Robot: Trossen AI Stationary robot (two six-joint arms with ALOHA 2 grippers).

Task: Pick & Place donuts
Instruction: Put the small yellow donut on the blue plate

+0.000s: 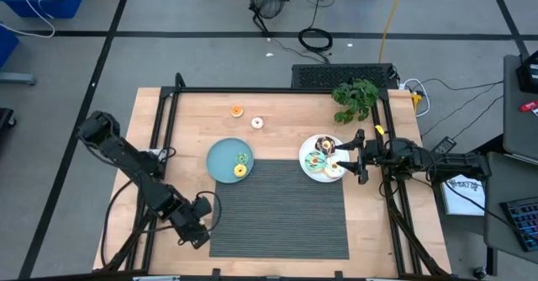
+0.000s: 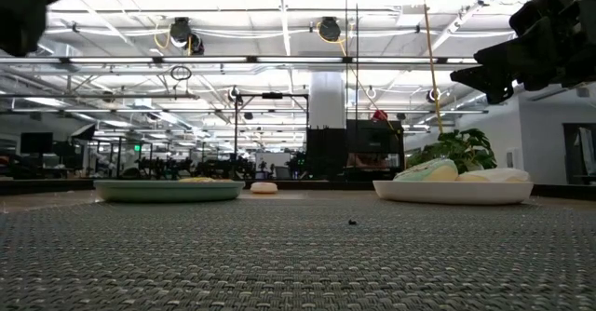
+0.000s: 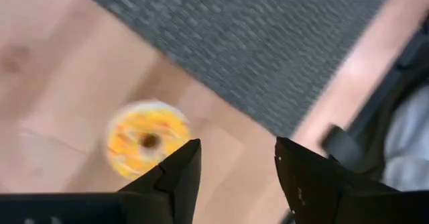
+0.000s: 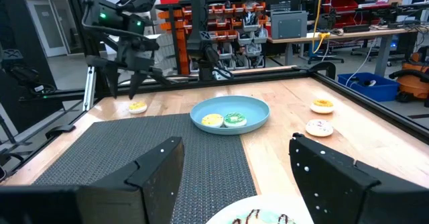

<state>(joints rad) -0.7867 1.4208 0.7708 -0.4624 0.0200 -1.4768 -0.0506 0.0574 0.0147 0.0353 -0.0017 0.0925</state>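
A yellow-orange donut (image 3: 146,140) lies flat on the bare wood by the mat's near left corner. My left gripper (image 3: 234,162) hovers over it, open, pointing steeply down; the donut (image 4: 137,106) sits beside one finger, not between the two. Two donuts, green (image 1: 243,157) and yellow (image 1: 239,171), lie on the teal plate (image 1: 220,159). The white plate (image 1: 309,165) holds several more. An orange donut (image 1: 237,111) and a white one (image 1: 256,123) rest on the wood farther back. My right gripper (image 1: 349,156) waits open and level at the white plate's right rim.
A grey ribbed mat (image 1: 277,209) covers the table's near middle. A dark rail frame (image 1: 277,90) runs around the tabletop. A green plant (image 1: 355,98) stands at the far right corner. Bare wood lies left of the mat and along the far edge.
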